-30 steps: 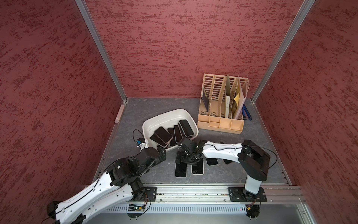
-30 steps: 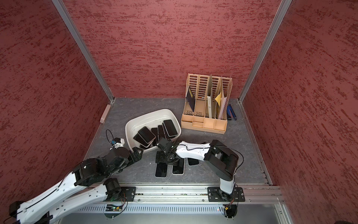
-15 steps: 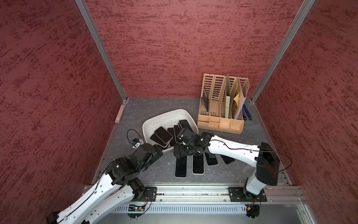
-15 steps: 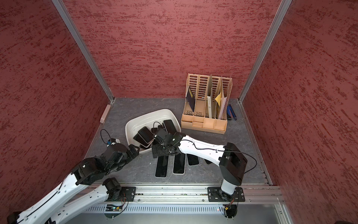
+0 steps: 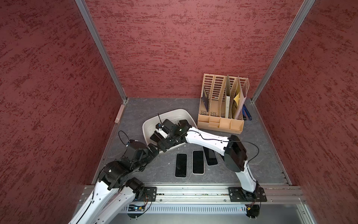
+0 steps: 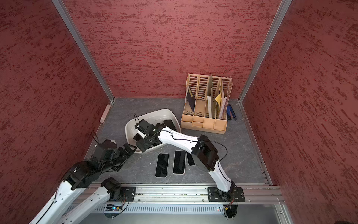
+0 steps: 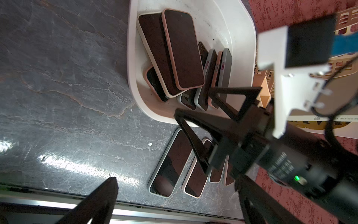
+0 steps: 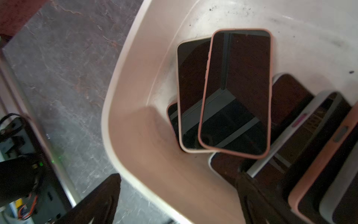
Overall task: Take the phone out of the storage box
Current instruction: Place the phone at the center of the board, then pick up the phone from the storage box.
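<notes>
Right claw: my right gripper (image 8: 174,195) hangs spread wide and empty, straddling the 6 o'clock wall of the storage box (image 5: 170,111). One finger is outside it and one is over the phones, lined up, I judge, for a pick.
Left claw: my left gripper (image 5: 153,149) gapes wide and empty just outside the box at 7 o'clock, probably parked clear of the reach.
Phone: the pink-cased phone (image 8: 236,93) lies face up atop two others inside the box, the easiest one to take.
Neighbours: edge-standing phones (image 7: 211,77) lean together beside it.
Table: a row of phones (image 5: 181,164) lies screens up at 6 o'clock of the box.
Bystander: the file organizer (image 5: 220,108) stands at 2 o'clock.
</notes>
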